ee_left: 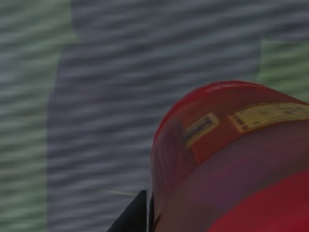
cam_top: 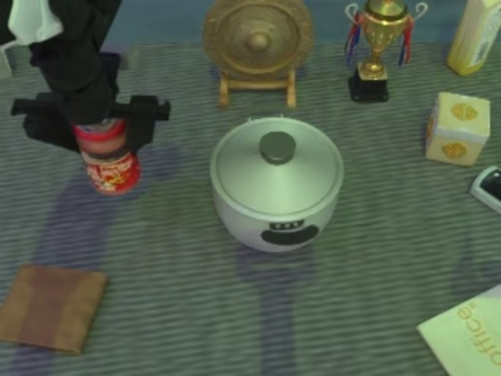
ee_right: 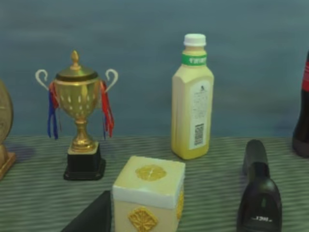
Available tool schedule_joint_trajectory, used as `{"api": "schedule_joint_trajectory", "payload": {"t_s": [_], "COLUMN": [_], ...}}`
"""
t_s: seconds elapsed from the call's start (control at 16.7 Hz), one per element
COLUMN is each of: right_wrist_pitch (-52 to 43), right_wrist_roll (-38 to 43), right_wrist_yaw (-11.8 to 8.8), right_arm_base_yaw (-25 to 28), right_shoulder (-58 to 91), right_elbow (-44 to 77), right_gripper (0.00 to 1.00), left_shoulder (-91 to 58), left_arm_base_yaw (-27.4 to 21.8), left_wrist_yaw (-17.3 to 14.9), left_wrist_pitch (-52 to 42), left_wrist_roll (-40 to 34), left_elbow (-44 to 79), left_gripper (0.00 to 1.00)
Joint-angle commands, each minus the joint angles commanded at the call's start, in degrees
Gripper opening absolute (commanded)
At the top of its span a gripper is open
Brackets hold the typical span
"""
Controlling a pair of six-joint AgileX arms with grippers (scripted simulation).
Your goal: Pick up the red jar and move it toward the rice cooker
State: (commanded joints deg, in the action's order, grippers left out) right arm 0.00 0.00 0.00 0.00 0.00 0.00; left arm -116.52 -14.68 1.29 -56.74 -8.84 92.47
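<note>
— Red jar [cam_top: 109,159]: how is it held?
— It is clamped at its top between the fingers of the left gripper [cam_top: 95,124], which are closed on it from either side; in the left wrist view the red jar [ee_left: 231,159] fills the near corner, with a dark fingertip [ee_left: 133,217] seen against its side.

— Where is it placed?
— At the left of the table [cam_top: 156,298], well apart from the rice cooker [cam_top: 276,182], which is seen at the middle of the table with its black oval panel turned toward the near edge. Whether the jar's base is touching the table cannot be told.

— What is seen around them?
— A gold gong [cam_top: 257,47] on a wooden stand is set behind the cooker, with a gold trophy [cam_top: 377,47] to its right, then a yellow bottle [cam_top: 476,35]. A cream box [cam_top: 457,128] is placed at the right side, a brown mat [cam_top: 52,307] at the near left corner, a pale booklet [cam_top: 468,333] at the near right.

— And the right arm?
— It is not seen from above; its wrist view is turned on the trophy, bottle, box and a black scanner [ee_right: 259,193], and its fingers' state cannot be told
</note>
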Motion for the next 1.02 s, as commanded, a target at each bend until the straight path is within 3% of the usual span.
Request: {"api": "schedule_joint_trajectory", "payload": {"t_s": [0.24, 0.6, 1.02], "right_wrist_pitch": [0.0, 0.0, 0.0], "right_wrist_roll": [0.0, 0.0, 0.0], "right_wrist_yaw": [0.0, 0.0, 0.0], "right_arm_base_yaw": [0.0, 0.0, 0.0], "right_shoulder": [0.0, 0.0, 0.0], "right_elbow": [0.0, 0.0, 0.0], "right_gripper": [1.00, 1.00, 1.00], "left_shoulder": [1.9, 1.7, -2.6], "left_arm_base_yaw": [-3.0, -2.9, -2.8], "left_wrist_yaw": [1.7, 1.7, 1.7], "left_wrist_pitch": [3.4, 3.7, 13.0], "left_wrist_roll": [-7.8, -8.1, -7.8], "left_elbow": [-4.0, -4.3, -9.0], "left_gripper": [0.00, 0.00, 0.00]}}
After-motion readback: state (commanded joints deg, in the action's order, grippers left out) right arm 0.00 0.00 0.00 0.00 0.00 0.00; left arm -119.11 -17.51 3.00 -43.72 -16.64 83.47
